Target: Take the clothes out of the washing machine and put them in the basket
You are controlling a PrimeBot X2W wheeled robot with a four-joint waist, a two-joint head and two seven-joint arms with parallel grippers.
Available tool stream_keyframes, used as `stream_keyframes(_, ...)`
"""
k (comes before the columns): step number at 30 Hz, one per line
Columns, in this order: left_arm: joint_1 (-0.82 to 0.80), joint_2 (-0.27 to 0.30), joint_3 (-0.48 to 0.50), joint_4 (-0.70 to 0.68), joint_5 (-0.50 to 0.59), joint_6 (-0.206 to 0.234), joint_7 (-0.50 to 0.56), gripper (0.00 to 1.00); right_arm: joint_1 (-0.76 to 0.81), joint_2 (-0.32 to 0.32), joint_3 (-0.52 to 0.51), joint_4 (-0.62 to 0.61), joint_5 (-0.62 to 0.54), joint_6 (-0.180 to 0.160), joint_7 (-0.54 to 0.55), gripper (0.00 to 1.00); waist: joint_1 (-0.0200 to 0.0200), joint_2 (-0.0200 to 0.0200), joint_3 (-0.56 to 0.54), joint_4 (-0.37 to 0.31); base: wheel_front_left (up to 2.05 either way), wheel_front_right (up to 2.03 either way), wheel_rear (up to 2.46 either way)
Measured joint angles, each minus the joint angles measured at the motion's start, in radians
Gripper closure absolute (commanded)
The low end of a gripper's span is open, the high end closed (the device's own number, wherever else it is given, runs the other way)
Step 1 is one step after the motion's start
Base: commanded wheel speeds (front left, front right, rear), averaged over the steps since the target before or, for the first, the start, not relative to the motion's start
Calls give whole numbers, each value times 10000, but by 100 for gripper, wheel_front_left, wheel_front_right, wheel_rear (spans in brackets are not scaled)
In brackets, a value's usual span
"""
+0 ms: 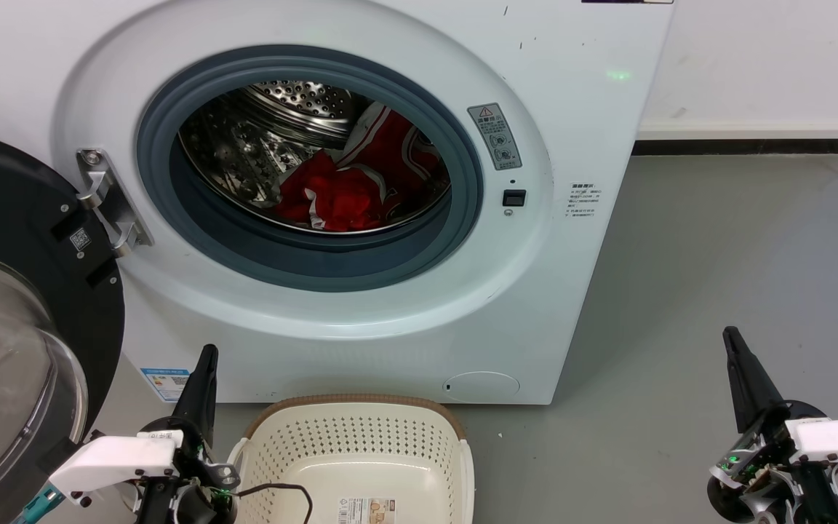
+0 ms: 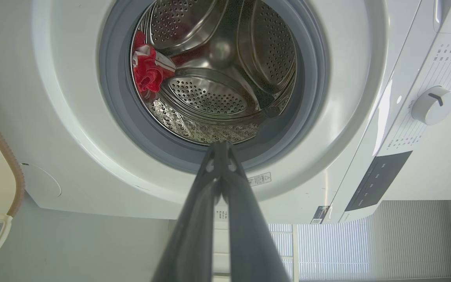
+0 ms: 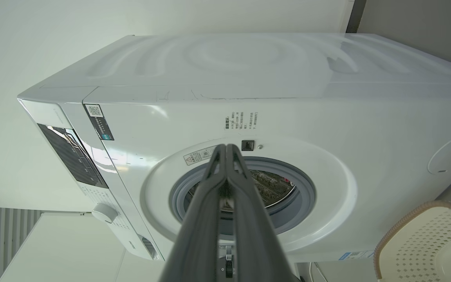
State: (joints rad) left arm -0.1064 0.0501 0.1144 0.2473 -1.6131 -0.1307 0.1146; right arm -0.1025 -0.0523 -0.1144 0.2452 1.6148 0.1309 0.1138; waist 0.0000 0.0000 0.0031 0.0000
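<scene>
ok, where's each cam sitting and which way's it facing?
Head: up top, facing forward-down at washing machine, clothes, basket; left fingers and right fingers in lower corners.
Left wrist: rolled sideways, aimed into the drum along its shut fingers.
Right wrist: rolled oppositely, facing the machine's front and side along its shut fingers.
Shared: all see the door ring and basket.

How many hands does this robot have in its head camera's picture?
2. The left hand is at lower left, beside the basket; the right hand is at lower right, over the floor.
</scene>
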Motion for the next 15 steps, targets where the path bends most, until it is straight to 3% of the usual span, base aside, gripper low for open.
stream_keyframes(15, 0, 0, 0, 0, 0, 0, 0, 100, 0, 0, 0, 0, 0, 0, 0, 100, 0, 0, 0, 0, 0, 0, 0)
